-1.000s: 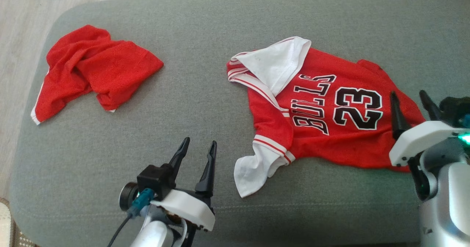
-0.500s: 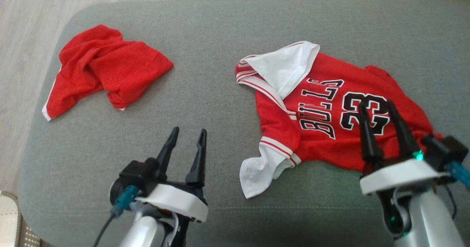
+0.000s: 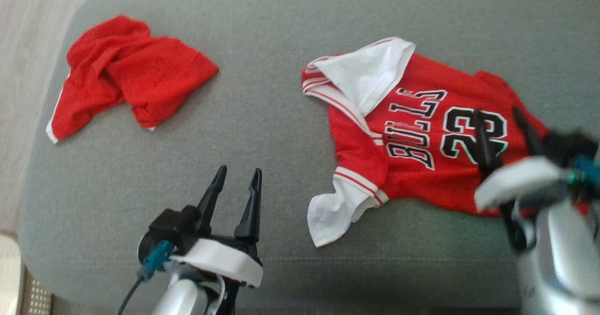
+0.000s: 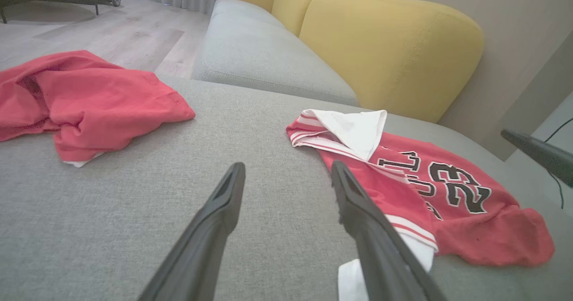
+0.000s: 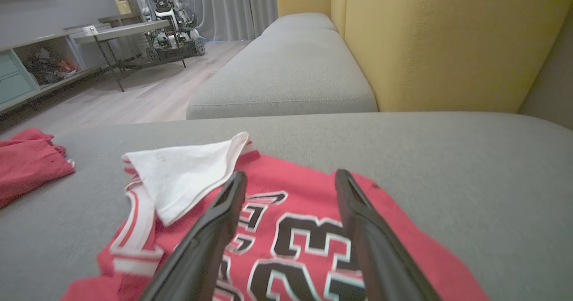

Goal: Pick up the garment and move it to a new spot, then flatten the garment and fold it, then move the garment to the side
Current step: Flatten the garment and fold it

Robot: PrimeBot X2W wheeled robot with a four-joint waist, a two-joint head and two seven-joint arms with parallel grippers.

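Right gripper (image 3: 497,116) swung in from frame's right edge to over the "23" on the jersey (image 3: 408,132), lying centre-right on the cushion (image 3: 262,118); both it and left gripper (image 3: 239,170), lower left, are open and empty, and a mid-panel pinch could grab one layer and bunch it.
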